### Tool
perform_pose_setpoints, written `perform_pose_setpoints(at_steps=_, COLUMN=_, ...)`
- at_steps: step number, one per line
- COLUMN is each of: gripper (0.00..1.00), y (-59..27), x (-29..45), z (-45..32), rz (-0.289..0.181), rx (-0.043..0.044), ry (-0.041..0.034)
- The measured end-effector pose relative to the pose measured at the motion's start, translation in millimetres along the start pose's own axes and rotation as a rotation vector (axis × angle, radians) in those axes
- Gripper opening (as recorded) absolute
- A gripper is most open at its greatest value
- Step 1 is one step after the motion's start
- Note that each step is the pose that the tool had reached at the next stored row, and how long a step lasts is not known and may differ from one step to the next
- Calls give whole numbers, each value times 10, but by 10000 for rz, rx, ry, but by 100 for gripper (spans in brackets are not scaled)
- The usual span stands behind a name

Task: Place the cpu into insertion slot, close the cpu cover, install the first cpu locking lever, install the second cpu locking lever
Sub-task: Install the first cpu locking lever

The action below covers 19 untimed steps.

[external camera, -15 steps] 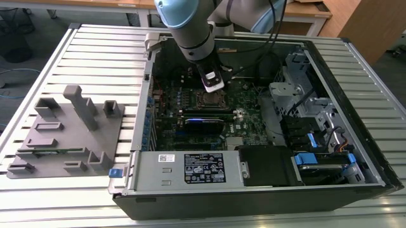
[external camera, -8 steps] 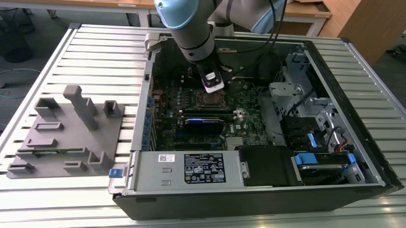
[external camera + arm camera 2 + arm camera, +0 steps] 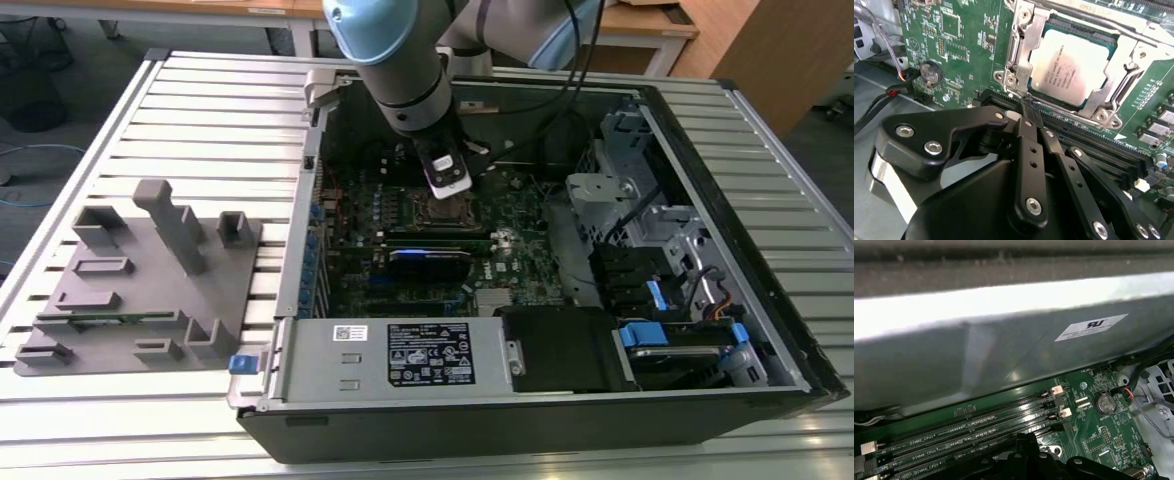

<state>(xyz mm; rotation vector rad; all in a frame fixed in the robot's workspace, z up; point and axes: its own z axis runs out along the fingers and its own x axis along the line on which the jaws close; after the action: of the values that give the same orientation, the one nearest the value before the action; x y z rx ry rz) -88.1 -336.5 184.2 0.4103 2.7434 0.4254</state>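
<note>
Open computer case [image 3: 534,432] lies flat on the slatted worktop [image 3: 200,100]. A grey holder fixture [image 3: 134,280] sits on the worktop at the exterior view's left, just beside the case. The power supply [image 3: 400,355] occupies the near side of the case. The arm [image 3: 394,50] reaches down into the case, with the tool [image 3: 451,195] low over the socket area of the motherboard [image 3: 521,215]. In the second wrist view the cpu [image 3: 1071,67] is seated flat in its socket, grey-brown top facing up. The cpu cover [image 3: 1023,40] lies down around it, and the chip shows through its window. Cannot tell whether either locking lever is latched. The tool [image 3: 1030,107] has its black fingers [image 3: 1026,150] drawn together with no gap visible. Its tips are at the socket edge next to the memory slots [image 3: 1089,137], just beside the cover frame. Cannot tell whether anything thin is pinched between the tips. A coin cell [image 3: 930,72] sits on the board well apart from the socket. The first wrist view shows the empty memory slots [image 3: 979,425], the coin cell [image 3: 1102,402] and the grey case wall [image 3: 1004,340] beyond them.
</note>
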Motion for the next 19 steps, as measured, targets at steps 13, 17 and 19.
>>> perform_pose_setpoints(at_steps=13, gripper=11, y=-46, x=-15, z=-5, rz=39, rx=-115, ry=-38)
perform_pose_setpoints(at_steps=17, gripper=11, y=-64, x=-21, z=-8, rz=50, rx=-138, ry=-45)
perform_pose_setpoints(at_steps=19, gripper=11, y=-70, x=-23, z=-10, rz=56, rx=-148, ry=-47)
